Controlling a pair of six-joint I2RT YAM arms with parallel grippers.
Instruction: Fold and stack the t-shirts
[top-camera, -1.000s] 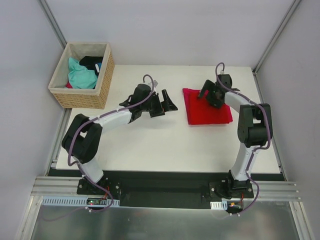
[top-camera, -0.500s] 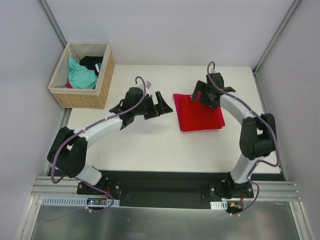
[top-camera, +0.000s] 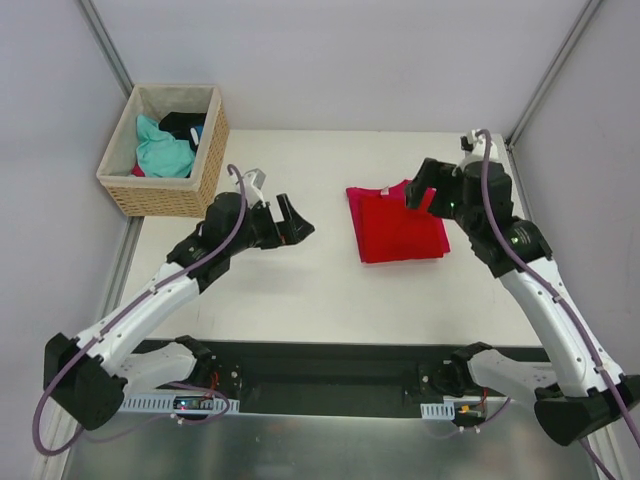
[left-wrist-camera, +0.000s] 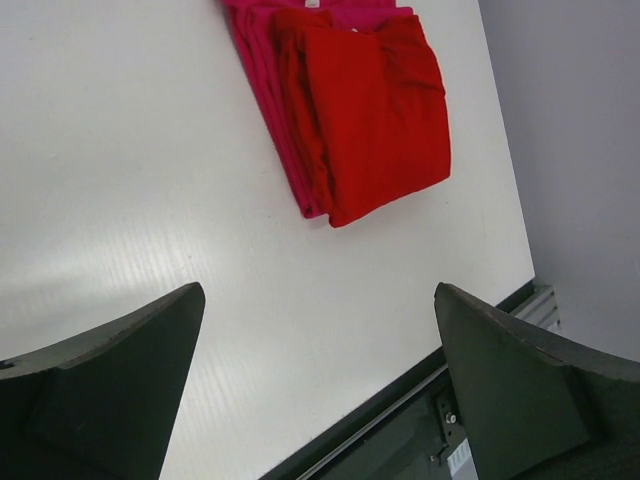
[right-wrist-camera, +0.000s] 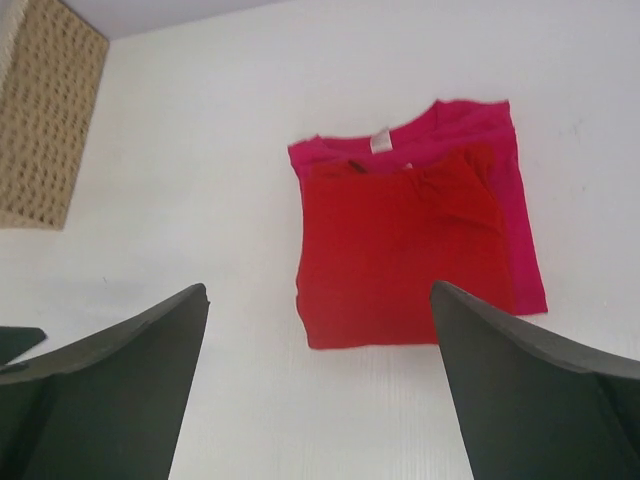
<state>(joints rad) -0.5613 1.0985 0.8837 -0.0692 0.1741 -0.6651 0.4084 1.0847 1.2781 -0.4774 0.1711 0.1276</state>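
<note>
The t-shirts lie folded in one stack on the right half of the table. The bright red one (top-camera: 402, 228) (left-wrist-camera: 375, 110) (right-wrist-camera: 400, 250) is on top. The magenta-pink one (top-camera: 353, 197) (left-wrist-camera: 262, 75) (right-wrist-camera: 522, 225) lies under it, showing along one side and at the collar with a small white label. My right gripper (top-camera: 425, 193) (right-wrist-camera: 320, 295) hangs open above the stack's far edge and holds nothing. My left gripper (top-camera: 292, 222) (left-wrist-camera: 318, 300) is open and empty over bare table, left of the stack and apart from it.
A woven wicker basket (top-camera: 207, 172) (right-wrist-camera: 45, 120) stands at the far left corner with a teal cloth (top-camera: 160, 150) and a dark item inside. Grey walls close in the table on the left, right and back. The black base rail (top-camera: 320, 360) runs along the near edge.
The stack slid a little left and the pink shirt's edge now shows. My right gripper has risen off the stack and drawn back right. My left arm has pulled back left and nearer.
</note>
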